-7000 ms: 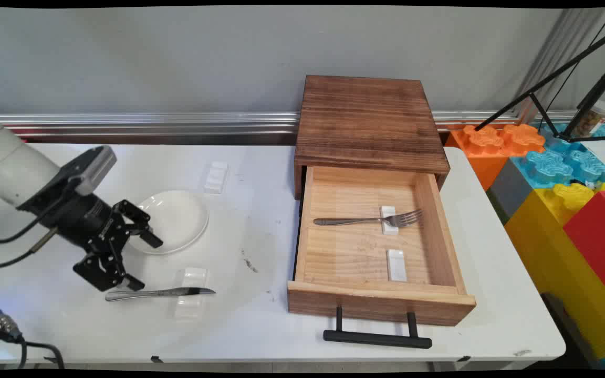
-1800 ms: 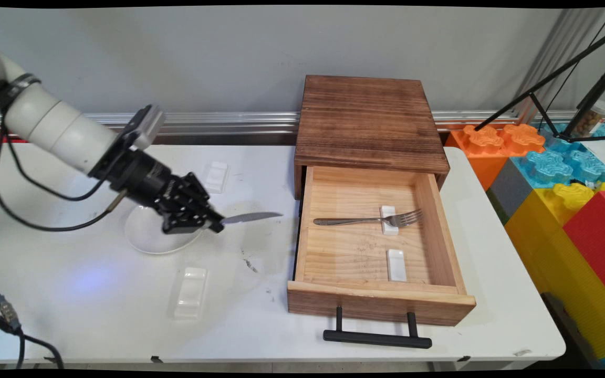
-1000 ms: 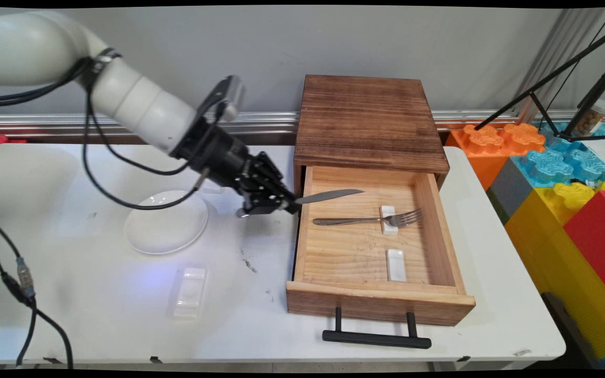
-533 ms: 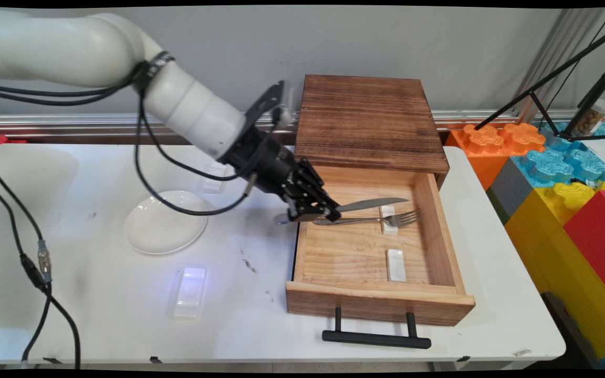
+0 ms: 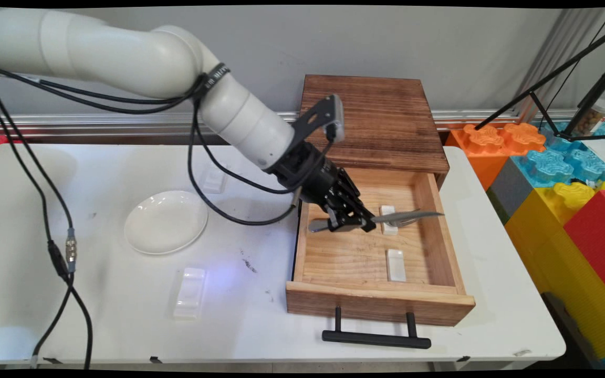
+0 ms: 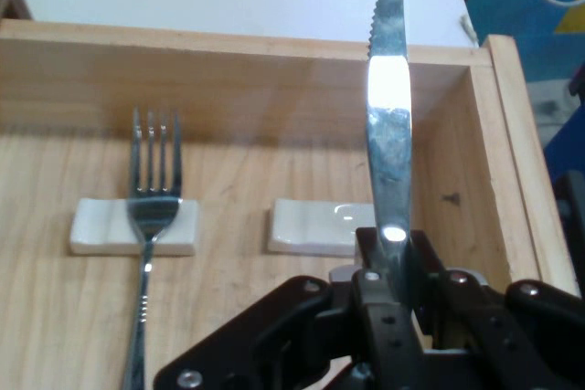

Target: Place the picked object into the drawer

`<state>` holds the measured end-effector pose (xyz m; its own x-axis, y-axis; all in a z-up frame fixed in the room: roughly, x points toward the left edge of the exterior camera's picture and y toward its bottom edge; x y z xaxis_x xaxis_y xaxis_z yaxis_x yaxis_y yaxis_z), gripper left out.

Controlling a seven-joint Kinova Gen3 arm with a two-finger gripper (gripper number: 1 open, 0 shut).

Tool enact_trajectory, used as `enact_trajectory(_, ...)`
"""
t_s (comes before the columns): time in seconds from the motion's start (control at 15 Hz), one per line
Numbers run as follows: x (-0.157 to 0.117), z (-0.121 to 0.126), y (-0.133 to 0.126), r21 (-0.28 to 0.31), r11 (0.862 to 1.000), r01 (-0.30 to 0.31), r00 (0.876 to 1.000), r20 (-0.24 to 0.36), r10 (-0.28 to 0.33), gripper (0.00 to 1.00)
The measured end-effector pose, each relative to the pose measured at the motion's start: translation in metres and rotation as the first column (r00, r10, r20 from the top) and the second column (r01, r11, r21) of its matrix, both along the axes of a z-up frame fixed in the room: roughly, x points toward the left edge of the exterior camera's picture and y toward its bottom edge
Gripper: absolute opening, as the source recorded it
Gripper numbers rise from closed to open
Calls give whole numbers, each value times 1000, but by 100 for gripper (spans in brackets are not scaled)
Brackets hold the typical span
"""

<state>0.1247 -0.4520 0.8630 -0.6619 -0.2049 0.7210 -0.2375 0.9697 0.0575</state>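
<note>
At the centre of the frame the black gripper (image 5: 361, 222) carries a silver knife (image 5: 410, 215) with a bright glare patch. The fork (image 6: 151, 216) is silver too, on a white rest (image 6: 110, 227). The drawer (image 5: 378, 304) is pale, fine-grained wood with a black handle (image 5: 376, 338), under a dark brown streaked cabinet top (image 5: 376, 118). At left, a white plate (image 5: 166, 221) sits on the white table (image 5: 97, 310). At right are orange, blue, yellow and red blocks (image 5: 560, 189).

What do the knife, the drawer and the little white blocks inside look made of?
Knife: polished metal, likely steel; it glints and mirrors light. Drawer: pale unfinished-looking wood with visible grain. Rests: glossy white, probably glazed ceramic, though plastic is possible.
</note>
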Motion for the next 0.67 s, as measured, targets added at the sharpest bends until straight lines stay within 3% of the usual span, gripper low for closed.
enact_trajectory(0.67, -31, -49, -6, -7, 1000, 29, 999, 28, -29, 0)
